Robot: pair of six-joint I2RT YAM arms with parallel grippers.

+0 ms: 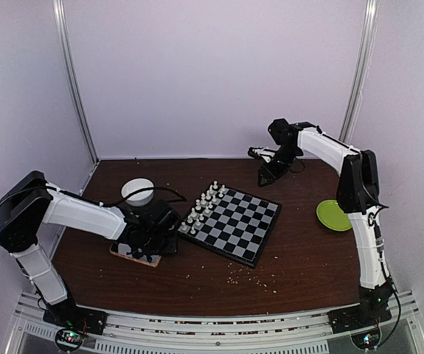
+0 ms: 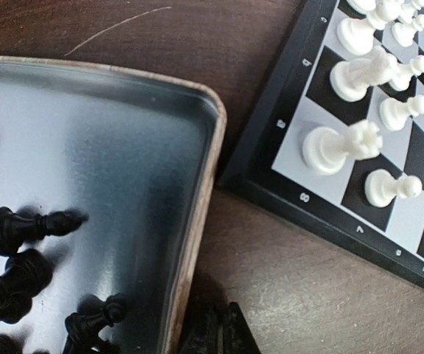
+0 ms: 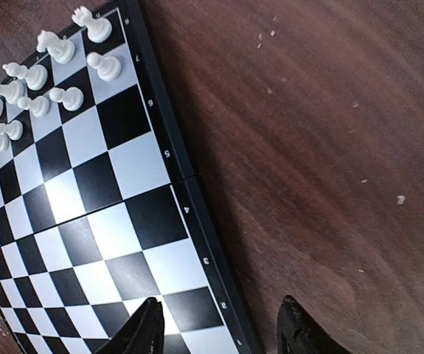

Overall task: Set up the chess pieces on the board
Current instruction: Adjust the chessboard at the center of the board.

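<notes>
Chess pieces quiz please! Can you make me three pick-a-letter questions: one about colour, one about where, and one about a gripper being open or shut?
1. The pieces standing on the board are: A black, B white, C both.
2. The black pieces are: A on the board, B in the tray, C in a gripper.
3. The right gripper is: A open and empty, B shut on a piece, C shut on the tray.
Answers: 1 B, only white ones stand in rows there. 2 B, they show on its metal floor. 3 A, its jaws stand apart with nothing between them.
</notes>
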